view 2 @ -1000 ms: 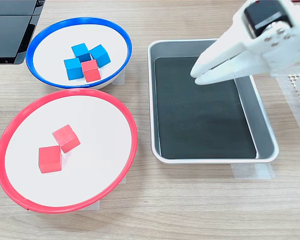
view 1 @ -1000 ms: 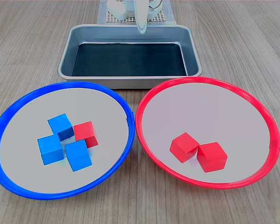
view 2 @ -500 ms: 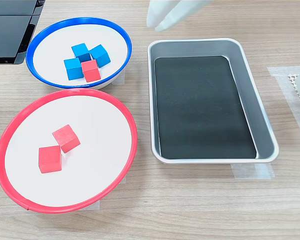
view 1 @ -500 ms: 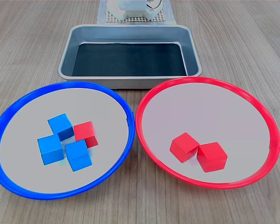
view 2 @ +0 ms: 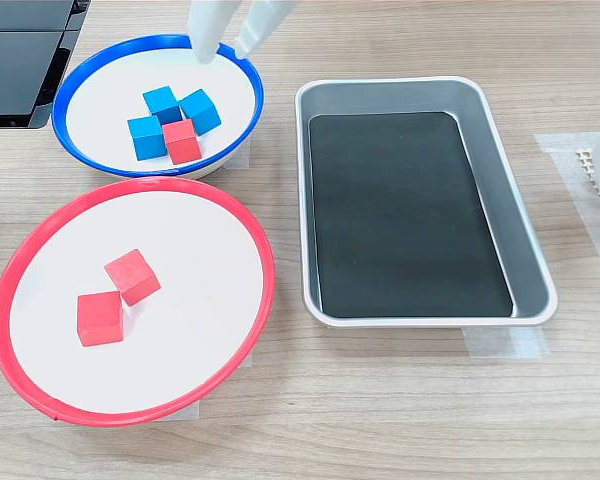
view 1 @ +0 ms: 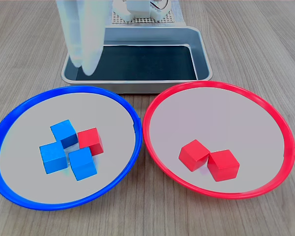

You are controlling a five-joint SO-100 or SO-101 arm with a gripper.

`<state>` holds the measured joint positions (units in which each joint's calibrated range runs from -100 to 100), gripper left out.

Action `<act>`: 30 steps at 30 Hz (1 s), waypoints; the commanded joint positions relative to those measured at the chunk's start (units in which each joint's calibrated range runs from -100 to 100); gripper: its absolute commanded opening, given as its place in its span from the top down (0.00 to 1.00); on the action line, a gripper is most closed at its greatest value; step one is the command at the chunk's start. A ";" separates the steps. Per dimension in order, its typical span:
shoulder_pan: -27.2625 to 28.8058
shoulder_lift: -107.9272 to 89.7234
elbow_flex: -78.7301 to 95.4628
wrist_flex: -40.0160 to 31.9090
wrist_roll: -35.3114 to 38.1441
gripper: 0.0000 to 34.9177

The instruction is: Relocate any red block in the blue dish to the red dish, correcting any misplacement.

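Note:
One red block [view 1: 91, 141] [view 2: 182, 142] lies in the blue dish [view 1: 24, 142] [view 2: 100, 105], touching three blue cubes [view 1: 64, 132] [view 2: 162, 103]. The red dish [view 1: 221, 113] [view 2: 180, 250] holds two more red cubes [view 1: 194, 155] [view 2: 132, 277], side by side. My gripper [view 1: 84, 66] [view 2: 226, 50] hangs above the blue dish's far rim, on the steel tray's side. It is open, with a gap between its white fingers and nothing held. It is well clear of the cubes and blurred in the first exterior view.
A rectangular steel tray [view 1: 137, 37] [view 2: 305, 200] with a dark bottom stands beyond the dishes. The arm's base [view 1: 137, 10] sits behind it. A black object [view 2: 20, 60] lies at the second exterior view's top left. The two dishes almost touch.
The gripper has swung from above the steel tray to over the blue dish's rim, leftward in both exterior views. Cubes and dishes have not moved.

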<state>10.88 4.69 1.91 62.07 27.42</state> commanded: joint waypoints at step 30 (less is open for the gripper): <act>-1.33 19.92 -13.15 -9.20 1.32 0.58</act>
<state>10.18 24.81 -8.80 53.43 28.79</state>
